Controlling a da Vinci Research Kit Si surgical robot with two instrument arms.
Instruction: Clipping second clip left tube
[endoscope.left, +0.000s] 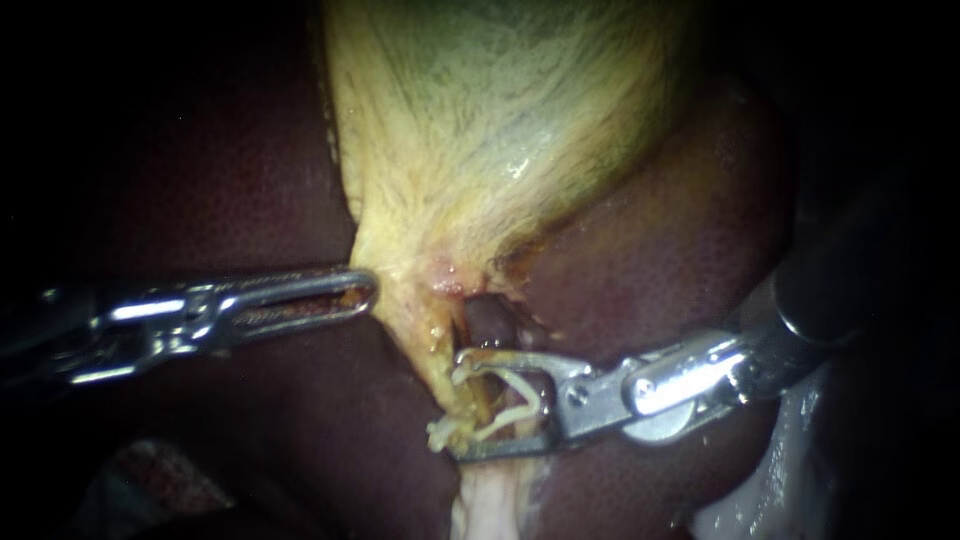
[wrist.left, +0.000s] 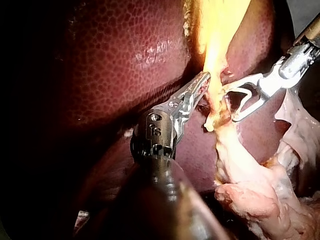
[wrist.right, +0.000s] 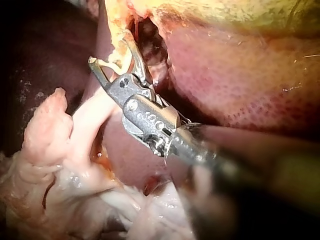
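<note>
Right instrument (endoscope.left: 455, 402) comes in from the right. Its jaws are wide apart and carry an open clip (endoscope.left: 515, 385), one jaw on each leg. The tube (endoscope.left: 445, 375) runs down from the gallbladder (endoscope.left: 500, 110) neck and passes between the clip legs just below the neck, so the clip straddles it but isn't closed yet. We can't confirm from the endoscope that this is the left tube, and we can't make out another clip on it.

Left instrument (endoscope.left: 362, 292) has its jaws together, with the tip against the yellow edge of the neck and no tissue visibly pinched. Our read is that it's there to push the neck aside and keep the tube stretched and exposed for the clip.

We think the wide stance lets the clip legs clear the tube on both sides before they close. The right wrist view shows the far jaw tip past the strand.

Liver (endoscope.left: 660, 260) is dark, wet and glossy on both sides. Loose pale tissue (wrist.right: 50, 150) lies below the jaws. No worktop or room is visible, everything beyond the lit tissue is black.
</note>
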